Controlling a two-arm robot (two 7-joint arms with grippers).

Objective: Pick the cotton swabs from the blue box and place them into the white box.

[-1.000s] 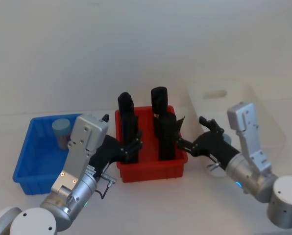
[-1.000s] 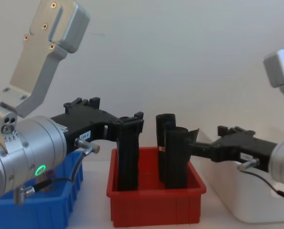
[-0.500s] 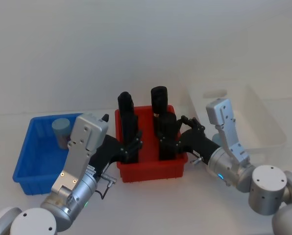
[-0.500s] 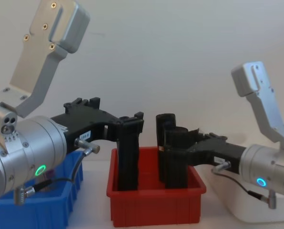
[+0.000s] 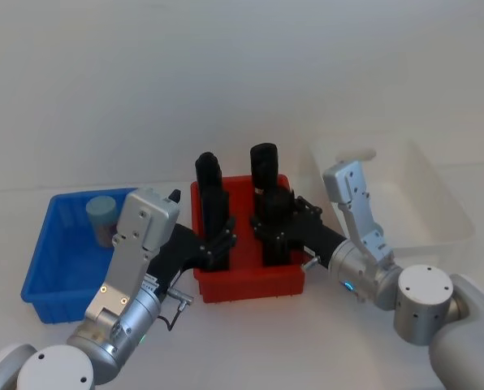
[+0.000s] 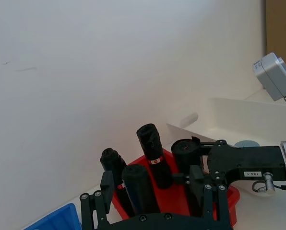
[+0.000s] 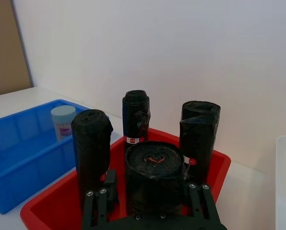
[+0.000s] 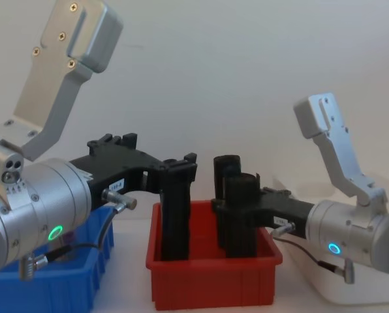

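One jar of cotton swabs (image 5: 102,218) with a pale blue lid stands at the back of the blue box (image 5: 55,272), and is also seen in the right wrist view (image 7: 64,120). The white box (image 5: 441,191) sits at the right; a pale blue disc (image 6: 247,143) shows inside it. My right gripper (image 5: 276,230) is open over the red bin, its fingers (image 7: 196,201) flanking the front right black roll (image 7: 155,175). My left gripper (image 5: 218,242) is open beside the front left black roll (image 8: 175,215).
A red bin (image 5: 250,284) with several tall black rolls stands between the blue box and the white box. The rolls rise above both grippers' fingers. Bare table lies behind the bins, up to a plain white wall.
My right arm has swung left from the front of the white box to the red bin, its fingers now around the front right roll. The left arm has not moved.
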